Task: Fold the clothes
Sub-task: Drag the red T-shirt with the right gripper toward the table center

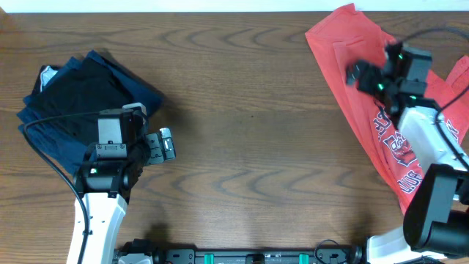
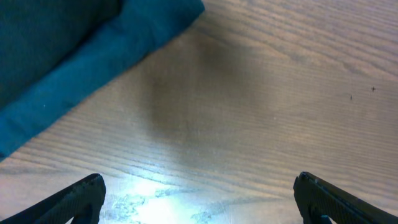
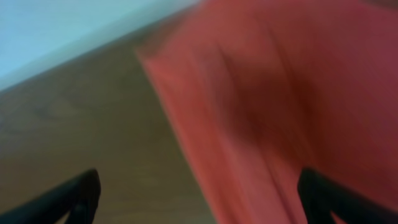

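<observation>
The coral-red T-shirt [image 1: 352, 73] lies crumpled at the table's right side, its navy-and-white lettering [image 1: 399, 150] facing up near the right arm. My right gripper [image 1: 357, 73] is open above the shirt's upper left part, holding nothing. In the right wrist view the shirt [image 3: 280, 112] is blurred, with its left edge running between the open fingers [image 3: 199, 196]. My left gripper [image 1: 167, 144] is open and empty over bare wood at the left, right of the folded pile; its fingers [image 2: 199, 199] show bare table between them.
A pile of folded navy-blue garments [image 1: 47, 128] with a black garment [image 1: 80, 88] on top sits at the far left; its blue edge shows in the left wrist view [image 2: 74, 68]. The table's far edge [image 1: 220, 9] runs along the top.
</observation>
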Robot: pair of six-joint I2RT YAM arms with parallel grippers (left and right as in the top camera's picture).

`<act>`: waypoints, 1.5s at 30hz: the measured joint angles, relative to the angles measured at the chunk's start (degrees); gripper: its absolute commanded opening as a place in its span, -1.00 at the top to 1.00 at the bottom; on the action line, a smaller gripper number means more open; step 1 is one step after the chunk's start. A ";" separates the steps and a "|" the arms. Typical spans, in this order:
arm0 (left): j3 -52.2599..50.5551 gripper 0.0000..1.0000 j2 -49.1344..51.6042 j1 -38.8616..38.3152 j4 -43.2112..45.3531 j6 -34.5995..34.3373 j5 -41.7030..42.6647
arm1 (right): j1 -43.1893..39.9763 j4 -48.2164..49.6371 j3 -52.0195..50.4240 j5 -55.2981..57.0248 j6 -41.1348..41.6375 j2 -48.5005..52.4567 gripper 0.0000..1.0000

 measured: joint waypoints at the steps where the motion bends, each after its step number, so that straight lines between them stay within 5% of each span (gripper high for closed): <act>1: 0.00 -0.96 -0.02 0.00 -0.09 0.00 0.00 | -1.16 -4.52 -0.09 0.85 -1.18 0.00 -0.98; 6: 0.00 -0.96 0.00 0.00 -0.15 0.00 0.00 | -3.34 -23.52 -0.66 6.78 -6.40 0.00 -0.99; 11: 0.00 -0.96 -0.02 0.00 -0.17 0.00 0.00 | -3.30 -27.85 -2.58 12.09 -9.40 0.00 -0.74; 15: 0.00 -0.96 -0.02 0.00 -0.20 0.00 0.00 | -3.28 -26.03 -4.79 13.68 -10.64 0.00 -0.38; 21: 0.00 -0.96 -0.02 0.00 -0.52 0.00 0.00 | -3.28 -23.82 -8.66 14.69 -11.23 0.00 0.56; 26: 0.00 -0.96 -0.02 0.00 -0.63 0.00 0.00 | -3.28 -22.99 -9.92 15.06 -11.28 0.00 0.98; 32: 0.00 -0.96 0.00 0.00 -0.63 0.00 0.00 | -3.23 -22.75 -9.92 13.84 -11.41 0.00 0.97; 37: 0.00 -0.96 -0.02 0.00 -0.63 0.00 0.00 | 0.50 -22.10 -8.28 -1.46 -13.66 -0.13 0.98; 45: 0.00 -0.96 -0.02 0.00 -0.66 0.00 0.00 | 19.56 7.89 -1.20 -17.94 -11.58 -1.79 0.86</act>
